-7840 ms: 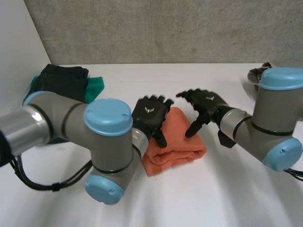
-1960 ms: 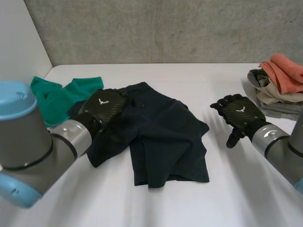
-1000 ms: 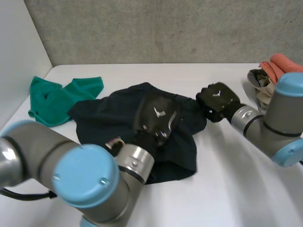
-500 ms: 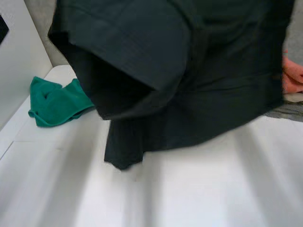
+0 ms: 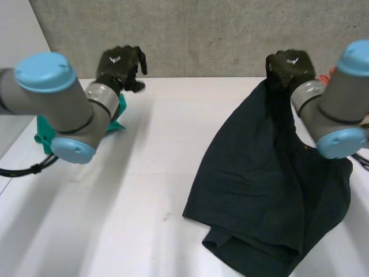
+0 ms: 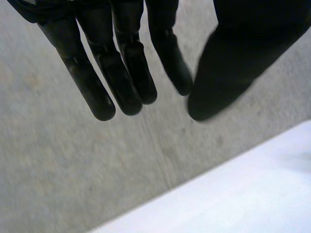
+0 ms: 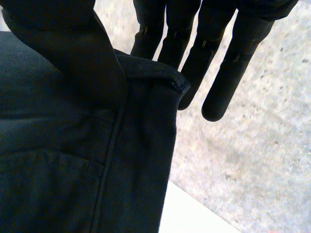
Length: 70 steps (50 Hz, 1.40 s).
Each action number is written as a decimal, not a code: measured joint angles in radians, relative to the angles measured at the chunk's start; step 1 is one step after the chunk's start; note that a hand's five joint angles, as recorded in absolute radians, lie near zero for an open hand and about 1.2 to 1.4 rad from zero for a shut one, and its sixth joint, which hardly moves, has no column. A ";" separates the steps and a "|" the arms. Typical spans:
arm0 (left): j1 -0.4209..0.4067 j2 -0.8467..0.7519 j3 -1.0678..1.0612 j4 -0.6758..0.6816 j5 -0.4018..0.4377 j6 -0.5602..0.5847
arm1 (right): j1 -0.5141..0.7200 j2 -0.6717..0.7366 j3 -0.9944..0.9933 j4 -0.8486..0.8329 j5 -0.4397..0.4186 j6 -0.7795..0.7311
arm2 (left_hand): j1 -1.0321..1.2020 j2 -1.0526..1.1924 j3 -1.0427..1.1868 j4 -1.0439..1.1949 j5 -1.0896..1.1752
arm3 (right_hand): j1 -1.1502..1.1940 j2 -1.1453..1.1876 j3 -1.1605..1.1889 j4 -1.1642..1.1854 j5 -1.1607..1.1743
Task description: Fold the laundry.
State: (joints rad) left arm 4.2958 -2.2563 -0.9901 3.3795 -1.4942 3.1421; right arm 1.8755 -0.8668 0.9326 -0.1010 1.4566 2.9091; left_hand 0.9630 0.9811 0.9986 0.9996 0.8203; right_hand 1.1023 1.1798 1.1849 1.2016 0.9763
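Dark navy shorts [image 5: 259, 184] hang from my right hand [image 5: 291, 64], which is raised at the far right of the white table [image 5: 144, 190]. Their lower end is bunched on the table near the front right. In the right wrist view the thumb [image 7: 77, 53] pinches the shorts' hem [image 7: 146, 82] against the fingers. My left hand [image 5: 118, 63] is raised at the far left, near the wall, away from the shorts. Its fingers [image 6: 112, 63] are curled toward the thumb and hold nothing.
A green cloth [image 5: 120, 112] lies at the table's far left, mostly hidden behind my left arm [image 5: 63, 109]. A grey concrete wall [image 5: 202, 34] runs along the table's far edge. Bare tabletop stretches between the two arms.
The shorts were held up spread before the camera by both hands. Now my left hand has let go and swung out to the far left, and the shorts hang from the right hand alone.
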 measured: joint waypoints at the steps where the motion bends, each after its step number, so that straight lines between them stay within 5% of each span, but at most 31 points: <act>1: -0.003 -0.023 0.010 0.000 -0.002 -0.002 | 0.005 0.026 -0.008 -0.019 0.012 -0.010 | -0.092 -0.083 -0.098 -0.085 -0.082 | 0.000 0.000 0.000 0.000 0.000; 7: -0.029 -0.053 -0.008 -0.002 -0.015 -0.009 | 0.028 0.135 -0.069 -0.093 0.057 -0.050 | -0.319 -0.340 -0.357 -0.365 -0.367 | 0.000 0.000 0.000 0.000 0.000; 15: -0.092 0.053 -0.134 -0.042 -0.050 -0.017 | 0.039 0.199 -0.135 -0.159 0.072 -0.075 | -0.344 -0.367 -0.378 -0.386 -0.392 | 0.000 0.000 0.000 0.000 0.000; 26: -0.265 0.091 -0.285 -0.209 -0.051 -0.077 | 0.040 0.108 -0.005 -0.174 0.048 -0.072 | -0.334 -0.352 -0.374 -0.372 -0.364 | 0.000 0.000 0.000 0.000 0.000; 37: -0.402 0.072 -0.376 -0.076 -0.056 -0.074 | 0.037 0.060 0.088 -0.169 0.027 -0.073 | -0.454 -0.469 -0.478 -0.496 -0.497 | 0.000 0.000 0.000 0.000 0.000; 50: -0.405 -0.097 -0.273 -0.034 -0.056 0.005 | 0.034 0.039 0.131 -0.169 0.020 -0.066 | -0.445 -0.463 -0.473 -0.487 -0.485 | 0.000 0.000 0.000 0.000 0.000; 56: -0.405 -0.144 -0.229 -0.002 -0.054 0.085 | 0.032 0.020 0.149 -0.169 0.019 -0.069 | 0.124 0.176 0.101 0.155 0.151 | 0.010 0.000 0.000 0.000 0.000; 63: -0.396 -0.090 -0.251 0.102 -0.069 0.104 | 0.035 0.012 0.162 -0.165 0.019 -0.073 | 0.184 0.216 0.186 0.198 0.189 | 0.010 0.000 0.000 0.000 0.000; 70: -0.246 0.021 -0.244 0.133 -0.087 0.121 | 0.039 0.018 0.142 -0.166 0.028 -0.090 | 0.184 0.217 0.189 0.202 0.189 | 0.010 0.000 0.004 0.000 0.000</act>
State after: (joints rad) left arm 4.0503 -2.2356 -1.2341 3.5122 -1.5811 3.2635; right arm 1.9142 -0.8493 1.0747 -0.2666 1.4843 2.8188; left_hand 1.1474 1.1977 1.1873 1.2013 1.0089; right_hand 1.1121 1.1802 1.1888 1.2017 0.9763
